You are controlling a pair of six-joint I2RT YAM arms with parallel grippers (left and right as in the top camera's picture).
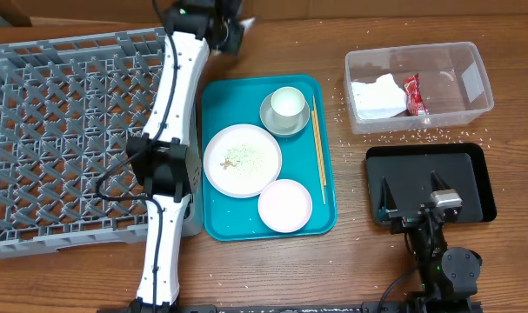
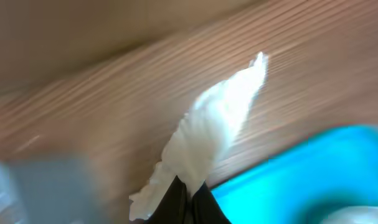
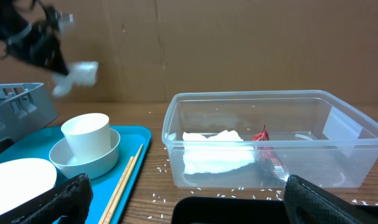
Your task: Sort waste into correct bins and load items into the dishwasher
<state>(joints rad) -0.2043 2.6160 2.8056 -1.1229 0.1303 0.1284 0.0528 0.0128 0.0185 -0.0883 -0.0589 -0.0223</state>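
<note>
— Wooden tabletop, brown cardboard wall behind it. How do the left jaws stand?
— Closed tight on a crumpled napkin. The left gripper pinches its lower end, and the rest of the paper sticks out past the fingertips, raised above bare wood. That wrist view is blurred, so I can't tell more about the grip.
— What lies nearest those jaws?
— A corner of the teal tray, just to one side and below them. The grey dish rack sits on the other side, with the left arm stretched along its edge.
— And the right jaws?
— Spread wide, with nothing between them. The right gripper is held level, well above the black tray, whose rim shows right under the fingers.
— What's ahead of them?
— The clear tub, just beyond the black tray. Inside it a second napkin and the red wrapper lie side by side. Rice grains are scattered on the wood around the tub, some between it and the jaws.
— Further out?
— Left of the right jaws, on the teal tray: the white cup standing in the bowl, the chopsticks beside them, the large plate with food bits on it, and the smaller plate. The crumpled napkin is well apart from the clear tub, across the teal tray.
</note>
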